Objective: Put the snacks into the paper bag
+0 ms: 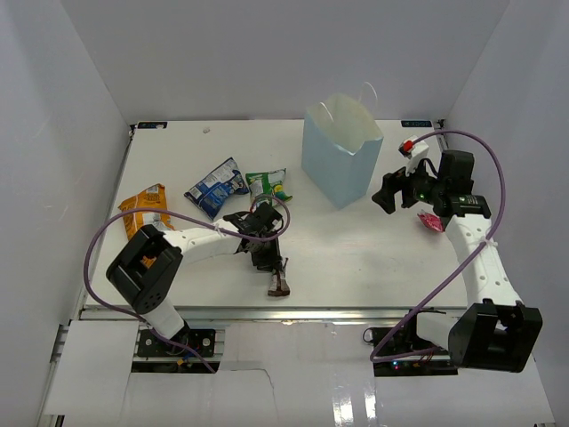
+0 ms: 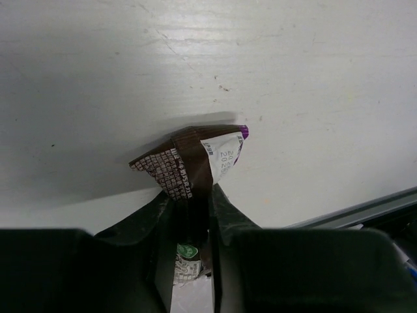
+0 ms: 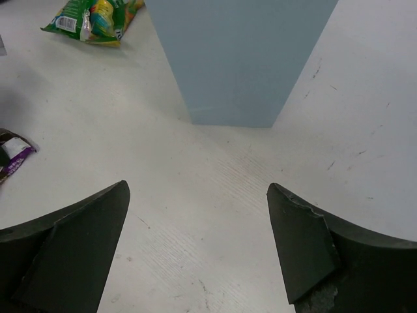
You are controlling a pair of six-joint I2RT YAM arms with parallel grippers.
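The dark brown bar (image 2: 189,163) has its middle hidden inside the pinch of the left end effector (image 2: 191,197) and print too small to read, while the right wrist view cuts off the paper bag (image 3: 241,59) above its lower wall and clips the green-and-white packet (image 3: 91,16) at the top edge

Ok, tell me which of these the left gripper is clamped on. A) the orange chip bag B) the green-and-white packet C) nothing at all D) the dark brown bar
D: the left wrist view shows the left gripper pinched shut around the middle of the dark brown bar.
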